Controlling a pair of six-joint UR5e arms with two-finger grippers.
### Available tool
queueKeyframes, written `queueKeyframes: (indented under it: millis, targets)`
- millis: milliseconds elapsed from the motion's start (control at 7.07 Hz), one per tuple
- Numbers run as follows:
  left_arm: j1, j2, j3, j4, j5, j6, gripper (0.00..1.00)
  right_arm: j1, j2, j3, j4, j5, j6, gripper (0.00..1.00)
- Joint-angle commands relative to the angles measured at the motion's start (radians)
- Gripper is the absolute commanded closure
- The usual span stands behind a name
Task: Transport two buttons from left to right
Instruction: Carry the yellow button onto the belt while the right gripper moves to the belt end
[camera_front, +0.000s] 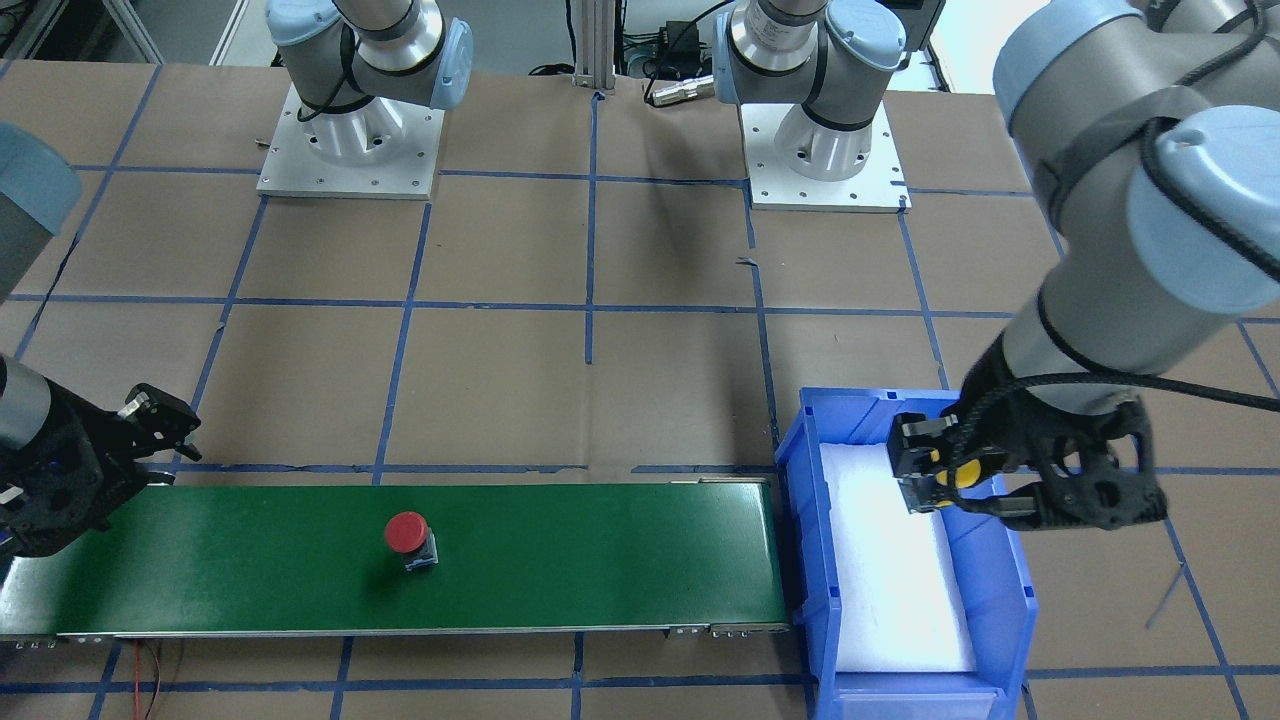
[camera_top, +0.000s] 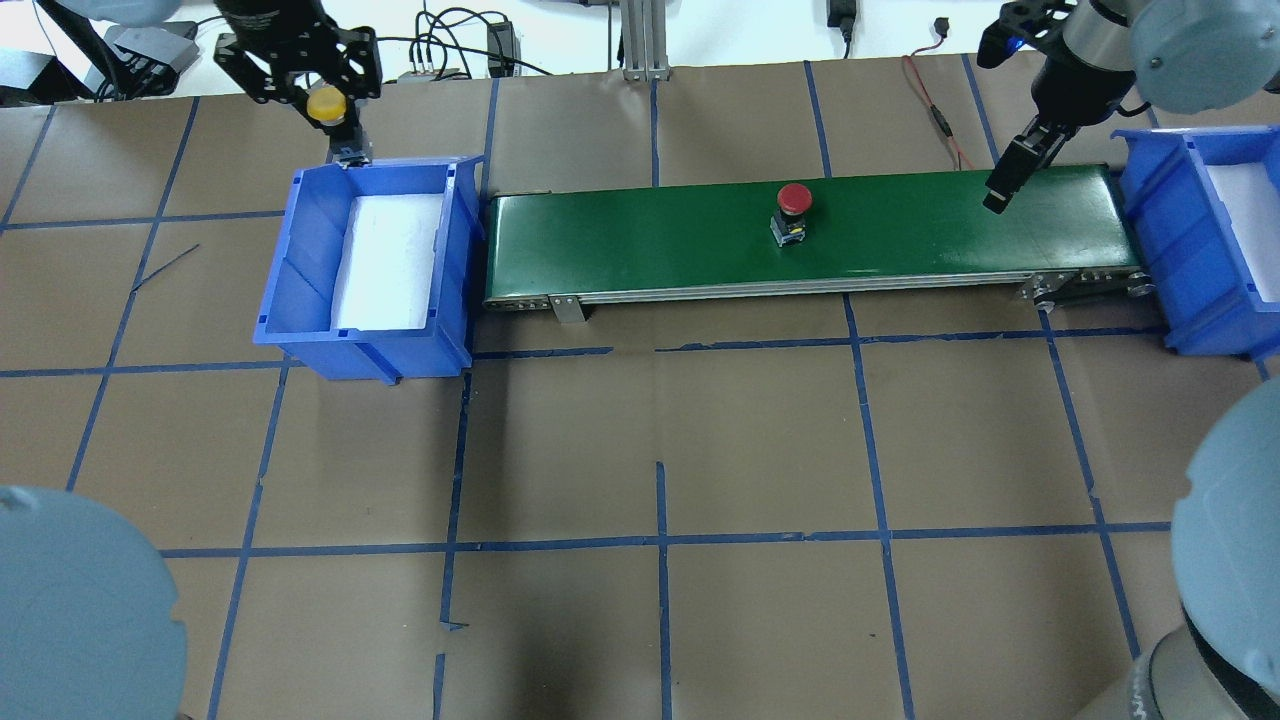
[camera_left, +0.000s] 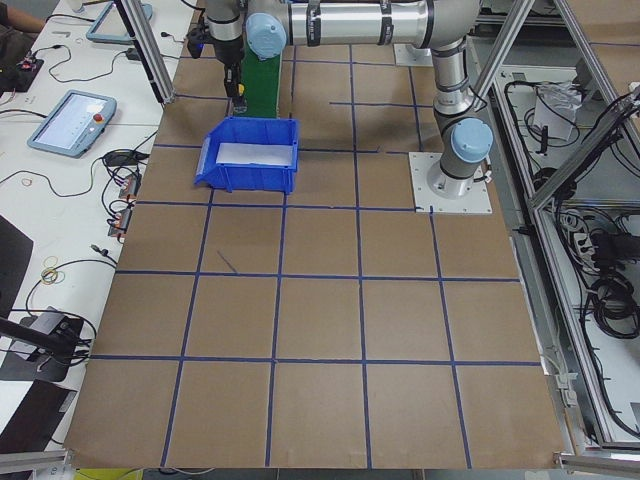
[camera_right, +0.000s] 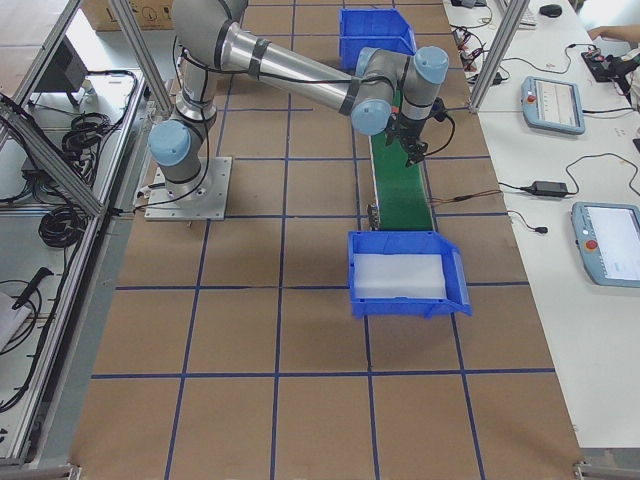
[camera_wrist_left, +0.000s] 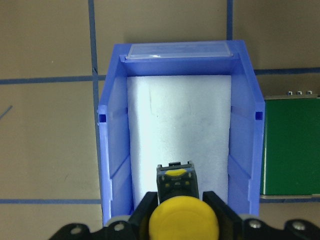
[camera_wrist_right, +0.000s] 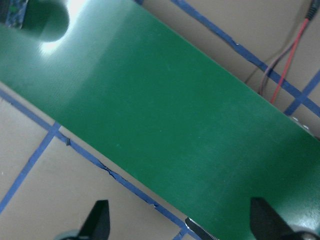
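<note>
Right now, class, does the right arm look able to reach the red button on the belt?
Probably yes: the right gripper hangs open over one end of the belt, and the red button stands alone mid-belt, nothing between them.

Red button: round red mushroom cap on small black-grey switch body, upright, cap up, standing free approx mid-length of green conveyor belt. Yellow button: same type w/ yellow cap, pinched btwn fingers of left end effector, cap toward wrist, body pointing down, held in air over white foam of blue bin at belt's left end.
</note>
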Motion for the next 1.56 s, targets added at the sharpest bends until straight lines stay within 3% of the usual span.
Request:
queueKeyframes:
  millis: [0, 142, 283, 566, 849, 991, 1132, 1415]
  targets:
    - [-0.09, -0.035, -0.016, 0.095, -0.036, -0.145, 0.91, 0.001, -0.026, 0.054, -0.052, -0.042, -0.42, 0.0]
    - [-0.124, -0.063, -0.044, 0.156, -0.036, -0.19, 0.91, 0.001, -0.026, 0.072, -0.086, -0.044, -0.659, 0.0]
    - [-0.141, -0.086, -0.077, 0.196, -0.036, -0.228, 0.91, 0.001, -0.028, 0.094, -0.19, -0.079, -0.77, 0.0]
    - [-0.166, -0.12, -0.143, 0.233, -0.036, -0.244, 0.92, 0.001, -0.038, 0.132, -0.211, -0.085, -0.749, 0.0]
    - [-0.186, -0.128, -0.179, 0.276, -0.05, -0.264, 0.92, 0.001, -0.044, 0.149, -0.219, -0.082, -0.594, 0.0]
    - [-0.186, -0.137, -0.179, 0.291, -0.051, -0.264, 0.92, 0.002, -0.049, 0.154, -0.287, -0.073, -0.612, 0.0]
    - [-0.186, -0.137, -0.176, 0.293, -0.072, -0.265, 0.91, 0.002, -0.052, 0.184, -0.289, -0.062, -0.715, 0.0]
    - [-0.186, -0.137, -0.168, 0.295, -0.074, -0.264, 0.88, 0.001, -0.052, 0.209, -0.306, -0.015, -0.722, 0.0]
